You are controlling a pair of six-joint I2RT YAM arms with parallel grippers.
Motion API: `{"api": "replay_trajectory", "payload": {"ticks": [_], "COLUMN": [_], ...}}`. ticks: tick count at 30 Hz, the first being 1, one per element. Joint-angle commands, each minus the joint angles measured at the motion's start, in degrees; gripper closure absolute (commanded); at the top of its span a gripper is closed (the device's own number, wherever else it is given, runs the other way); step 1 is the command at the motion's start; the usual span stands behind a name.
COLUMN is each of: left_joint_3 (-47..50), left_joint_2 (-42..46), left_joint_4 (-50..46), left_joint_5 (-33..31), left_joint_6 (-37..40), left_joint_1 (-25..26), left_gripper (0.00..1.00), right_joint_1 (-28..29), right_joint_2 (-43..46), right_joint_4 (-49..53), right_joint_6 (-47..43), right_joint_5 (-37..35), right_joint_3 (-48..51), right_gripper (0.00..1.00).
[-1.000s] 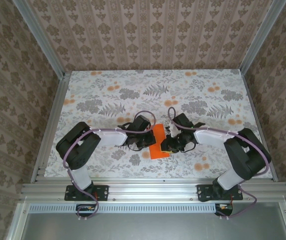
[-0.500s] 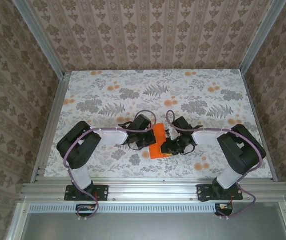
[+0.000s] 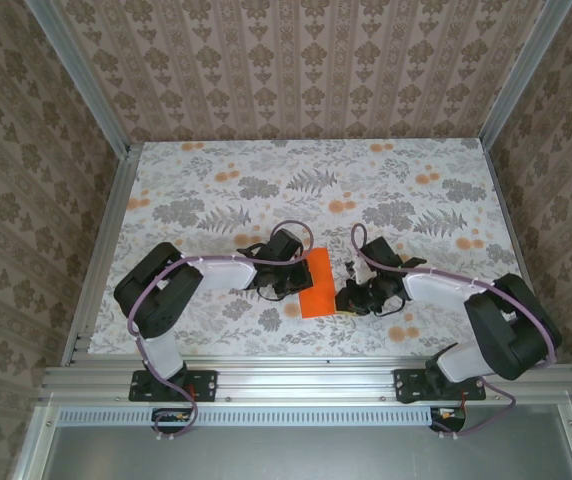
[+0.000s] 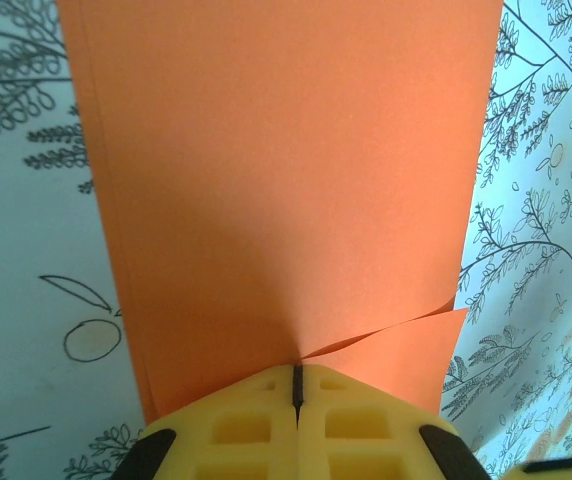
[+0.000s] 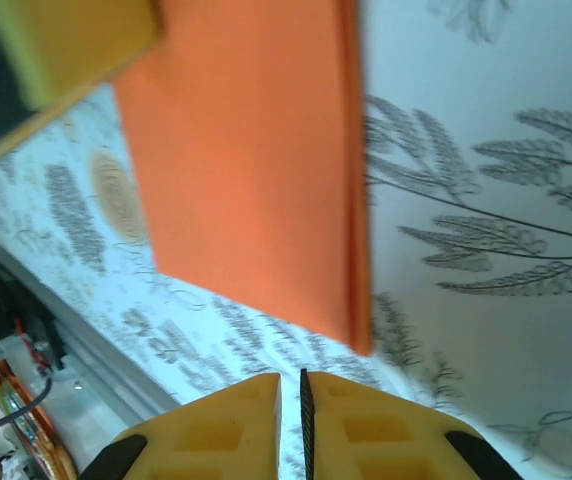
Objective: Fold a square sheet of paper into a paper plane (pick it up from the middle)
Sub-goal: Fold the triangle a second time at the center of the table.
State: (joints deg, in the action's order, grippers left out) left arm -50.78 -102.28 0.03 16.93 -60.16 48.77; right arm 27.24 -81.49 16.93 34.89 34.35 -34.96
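The square sheet of paper (image 3: 318,284) is bright orange and lies on the floral table, folded double into a narrow rectangle between the two arms. My left gripper (image 3: 302,282) is shut on its left edge. In the left wrist view the yellow fingertips (image 4: 256,400) pinch the paper (image 4: 286,180), and its two layers gape slightly at the right. My right gripper (image 3: 351,296) sits just right of the sheet, off the paper. Its jaws (image 5: 301,382) stand nearly together with nothing between them, and the folded edge (image 5: 356,230) lies ahead. A paper plane is out of view.
The table (image 3: 216,200) has a grey leaf print with pale orange blotches. Aluminium rails (image 3: 296,378) run along the near edge, and patterned walls close in the sides and back. The left gripper's yellow finger (image 5: 56,45) shows at the top left of the right wrist view.
My right gripper has drawn back to the right, off the paper, and its jaws have narrowed. The right arm's elbow swung outward. The left gripper kept its pinch and stayed in place.
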Motion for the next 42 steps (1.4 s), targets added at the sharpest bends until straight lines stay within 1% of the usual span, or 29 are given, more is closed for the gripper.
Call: {"api": "replay_trajectory", "payload": {"ticks": [1,5,8,11,14,20,27,30,38,42], "left_joint_3": [0.44,-0.16,-0.34,-1.11,-2.11,0.0,3.59,4.46,3.07,2.85], "left_joint_2": [-2.66,-2.57,-2.31,-2.31,-2.34,-0.46,1.5,3.26,10.73,15.09], "left_joint_4": [-5.76,-6.19,-5.85,-6.08,-7.29,-7.7,-6.43,-6.05,-9.53,-10.47], "left_joint_5": [-3.58,-3.46,-3.03,-2.34,-2.83,-3.91,-2.55,-1.77,-1.5,-1.55], "left_joint_6": [1.53,1.61,1.54,1.5,2.03,3.62,6.27,6.81,7.97,7.18], "left_joint_1": [-0.33,0.0,0.09,0.31,0.45,-2.43,-7.81,-9.03,-9.04,-8.55], "left_gripper": [0.96,0.96,0.95,0.95,0.95,0.94,0.93,0.92,0.87,0.79], "right_joint_1": [0.22,1.56,1.85,1.87,1.9,1.78,1.83,1.76,1.88,1.9], "right_joint_2": [0.88,-5.34,-9.23,-12.4,-13.66,-13.1,-12.26,-11.79,-10.96,-10.34], "right_joint_4": [1.86,-0.17,-2.27,-2.32,-2.01,-0.51,-0.94,-1.21,-1.47,-0.49], "right_joint_6": [1.75,1.96,2.28,1.64,1.15,0.13,0.26,0.78,2.0,2.03], "right_joint_5": [0.67,1.01,0.85,-0.15,-2.11,-4.86,-4.32,-3.65,-2.35,-2.75], "right_joint_3": [-4.45,-6.92,-6.79,-6.63,-5.12,-1.08,0.25,-0.54,-4.21,-5.69], "right_gripper": [0.84,0.83,0.83,0.85,0.88,0.92,0.92,0.91,0.88,0.88]}}
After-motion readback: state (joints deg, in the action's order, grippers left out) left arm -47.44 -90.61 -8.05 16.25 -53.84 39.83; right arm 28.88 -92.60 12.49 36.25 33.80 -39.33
